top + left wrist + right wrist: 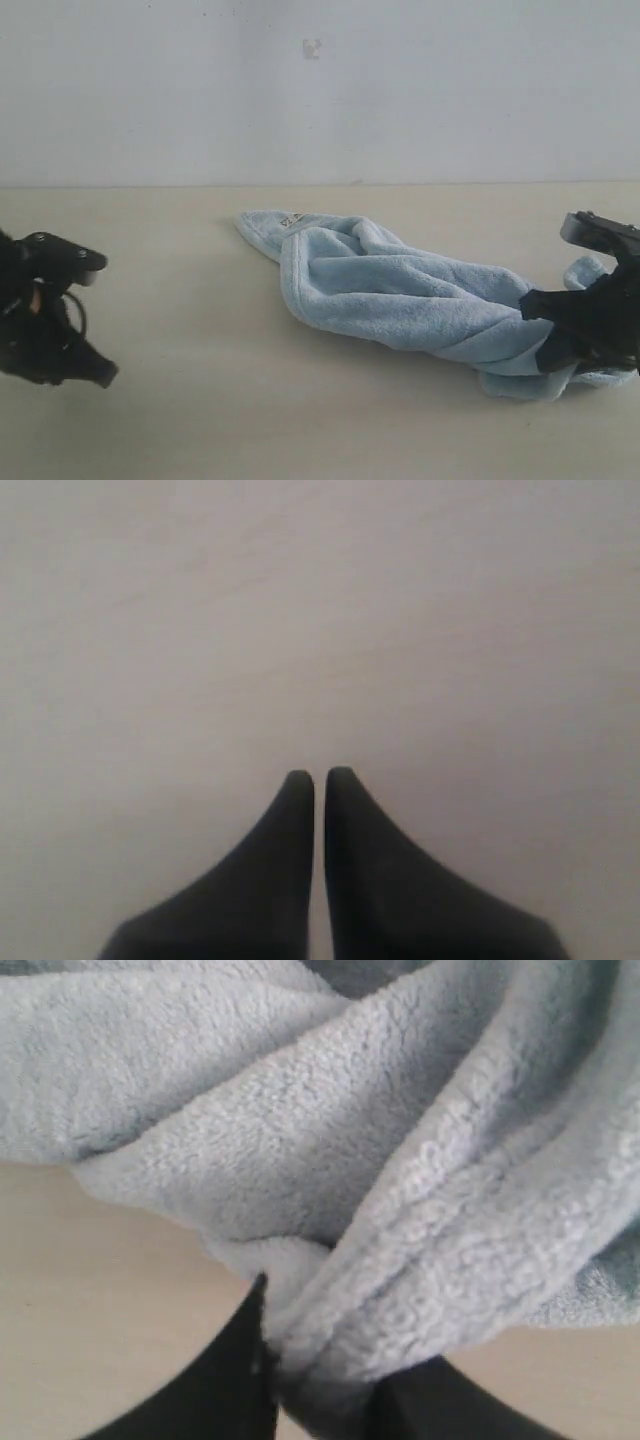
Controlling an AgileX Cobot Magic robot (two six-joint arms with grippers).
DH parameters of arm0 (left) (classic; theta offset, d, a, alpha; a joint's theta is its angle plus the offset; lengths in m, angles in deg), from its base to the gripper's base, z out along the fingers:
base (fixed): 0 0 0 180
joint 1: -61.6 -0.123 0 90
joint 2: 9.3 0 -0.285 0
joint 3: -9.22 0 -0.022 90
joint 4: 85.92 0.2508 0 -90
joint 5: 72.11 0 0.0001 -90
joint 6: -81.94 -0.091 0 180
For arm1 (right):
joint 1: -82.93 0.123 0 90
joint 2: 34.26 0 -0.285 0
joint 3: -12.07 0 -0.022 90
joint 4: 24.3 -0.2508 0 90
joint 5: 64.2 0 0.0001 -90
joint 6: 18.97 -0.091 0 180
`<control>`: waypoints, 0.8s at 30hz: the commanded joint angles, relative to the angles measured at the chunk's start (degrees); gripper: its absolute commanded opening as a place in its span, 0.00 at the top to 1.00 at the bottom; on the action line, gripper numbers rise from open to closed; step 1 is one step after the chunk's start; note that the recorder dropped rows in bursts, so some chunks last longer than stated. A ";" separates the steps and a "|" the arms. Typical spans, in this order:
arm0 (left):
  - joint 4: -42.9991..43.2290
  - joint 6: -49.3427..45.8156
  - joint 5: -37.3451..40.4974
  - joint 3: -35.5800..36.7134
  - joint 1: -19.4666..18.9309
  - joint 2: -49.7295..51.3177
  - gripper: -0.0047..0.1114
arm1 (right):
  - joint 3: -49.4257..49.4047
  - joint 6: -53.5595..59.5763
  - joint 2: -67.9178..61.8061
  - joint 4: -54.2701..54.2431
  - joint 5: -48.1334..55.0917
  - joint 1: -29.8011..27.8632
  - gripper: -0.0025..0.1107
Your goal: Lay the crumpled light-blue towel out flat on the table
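Observation:
The crumpled pale-blue towel [400,290] lies in a twisted heap across the middle and right of the beige table [200,420], its white label [292,221] at the far left corner. My right gripper [565,335] is at the towel's right end, its jaws closing on a thick fold of the towel [330,1360]; one black finger [235,1360] shows beside the cloth. My left gripper [95,320] hovers at the left, well away from the towel. In the left wrist view the left gripper [320,780] is shut, empty, over bare tabletop.
A plain white wall [320,90] rises behind the table's far edge. Bare tabletop stretches between the left gripper and the towel, and along the front.

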 commanded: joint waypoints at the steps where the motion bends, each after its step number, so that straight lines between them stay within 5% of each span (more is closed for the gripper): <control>1: -27.04 -22.68 6.34 -7.42 3.26 0.10 0.92 | 4.09 1.21 0.92 -2.52 6.93 -0.07 0.98; 6: -50.11 -40.23 5.06 -9.36 3.26 0.37 0.92 | 5.28 14.87 6.93 -20.21 15.05 -0.07 0.98; 9: -84.94 -74.11 8.08 -9.36 3.26 2.24 0.92 | 5.28 22.31 14.76 -25.37 12.70 -0.07 0.98; 11: -96.89 -87.95 10.43 -9.36 3.26 3.23 0.92 | 5.28 19.30 19.26 -18.80 1.87 -0.07 0.98; 13: -101.34 -91.52 10.60 -9.36 3.26 3.66 0.92 | 5.28 4.62 21.48 0.54 -10.56 -0.18 0.98; 16: -101.58 -91.74 10.60 -9.36 3.26 3.66 0.92 | 5.28 -22.81 18.64 28.68 -14.12 -4.30 0.98; 19: -101.58 -91.74 11.84 -9.36 3.26 3.66 0.92 | 5.19 -33.63 12.91 35.36 -11.53 -8.09 0.98; 24: -102.69 -90.62 15.76 -9.36 3.26 3.66 0.92 | 5.19 -32.60 2.85 34.41 -7.69 -12.05 0.89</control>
